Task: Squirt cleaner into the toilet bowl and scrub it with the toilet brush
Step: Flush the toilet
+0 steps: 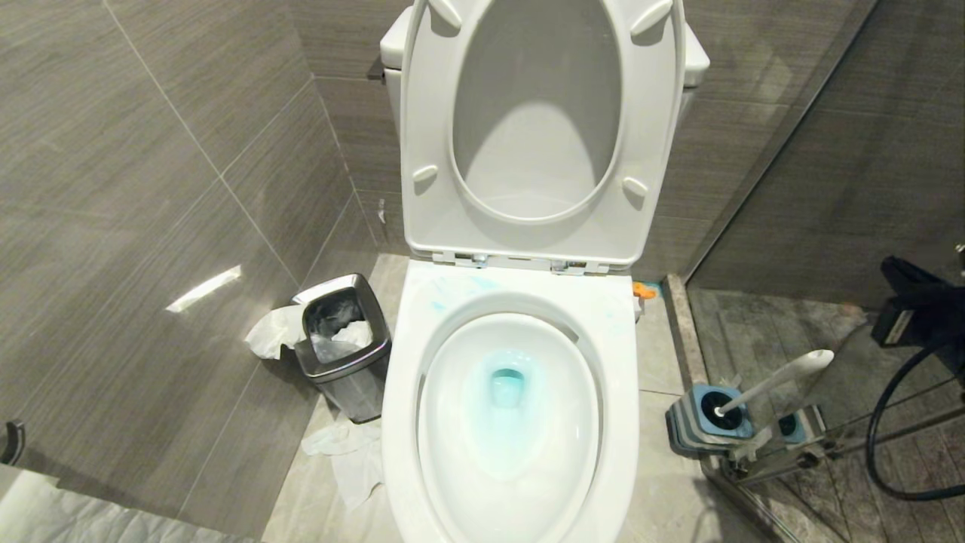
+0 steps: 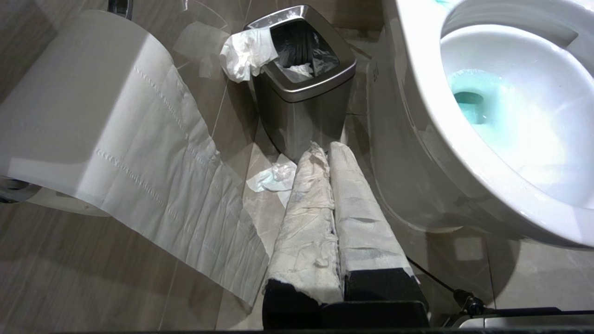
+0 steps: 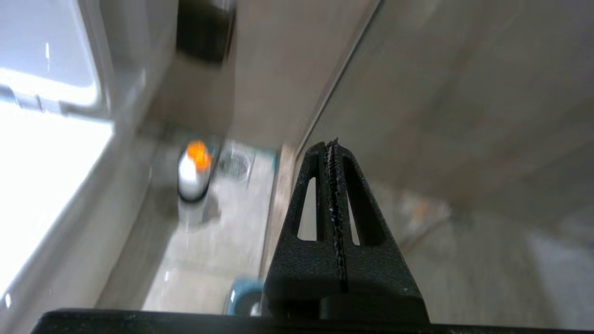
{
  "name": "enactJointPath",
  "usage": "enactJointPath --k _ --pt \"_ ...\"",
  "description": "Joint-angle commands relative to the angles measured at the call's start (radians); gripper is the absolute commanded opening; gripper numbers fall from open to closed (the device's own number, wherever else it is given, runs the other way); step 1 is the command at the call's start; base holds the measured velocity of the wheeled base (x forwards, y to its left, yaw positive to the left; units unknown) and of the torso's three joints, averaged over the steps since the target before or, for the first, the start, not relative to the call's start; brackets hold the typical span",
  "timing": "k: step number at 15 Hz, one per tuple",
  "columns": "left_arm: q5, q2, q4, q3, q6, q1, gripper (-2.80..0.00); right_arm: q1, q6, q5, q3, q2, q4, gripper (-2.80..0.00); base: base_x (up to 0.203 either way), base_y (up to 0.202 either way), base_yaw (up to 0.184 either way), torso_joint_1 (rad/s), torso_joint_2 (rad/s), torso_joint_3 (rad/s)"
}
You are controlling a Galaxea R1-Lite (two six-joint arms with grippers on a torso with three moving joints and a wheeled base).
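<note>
toilet bowl [image 1: 513, 422] sits open, seat and lid up, w/ blue cleaner [image 1: 507, 385] pooled at the drain. toilet brush [image 1: 776, 381] stands in its holder [image 1: 709, 418] on the floor to the right. right gripper [image 3: 332, 144] fingers pressed together, empty, near the glass wall. left gripper [image 2: 327, 148] paper-wrapped fingers together, low beside the steel bin [image 2: 301, 93].

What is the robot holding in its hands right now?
Nothing. The right gripper is shut on air, and the left gripper is shut too. The toilet brush sits in its holder.

Bathroom: white toilet bowl [image 1: 513, 422], grey tiled walls [image 1: 151, 151], steel bin [image 1: 343, 343], toilet paper roll [image 2: 93, 116].
</note>
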State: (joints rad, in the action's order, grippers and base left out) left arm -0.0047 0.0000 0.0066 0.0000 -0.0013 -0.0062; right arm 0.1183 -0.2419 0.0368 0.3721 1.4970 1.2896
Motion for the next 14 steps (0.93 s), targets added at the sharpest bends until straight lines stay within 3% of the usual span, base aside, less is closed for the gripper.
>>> enactJointPath --k 1,3,10,14 --pt "0.000 0.002 0.000 0.002 0.000 0.000 -2.80 0.000 -0.003 -0.001 0.087 -0.177 -0.122 -2.80 0.000 0.000 0.000 0.000 0.00 0.000" --pt "0.000 0.002 0.000 0.002 0.000 0.000 -2.80 0.000 -0.003 -0.002 0.177 -0.271 -0.256 -2.80 0.000 0.000 0.000 0.000 0.00 0.000" --pt "0.000 0.002 0.000 0.002 0.000 0.000 -2.80 -0.001 -0.004 -0.021 0.511 -0.429 -0.925 -2.80 0.000 0.000 0.000 0.000 0.00 0.000" --pt "0.000 0.002 0.000 0.002 0.000 0.000 -2.80 0.000 -0.013 -0.028 0.532 -0.514 -1.346 -2.80 0.000 0.000 0.000 0.000 0.00 0.000"
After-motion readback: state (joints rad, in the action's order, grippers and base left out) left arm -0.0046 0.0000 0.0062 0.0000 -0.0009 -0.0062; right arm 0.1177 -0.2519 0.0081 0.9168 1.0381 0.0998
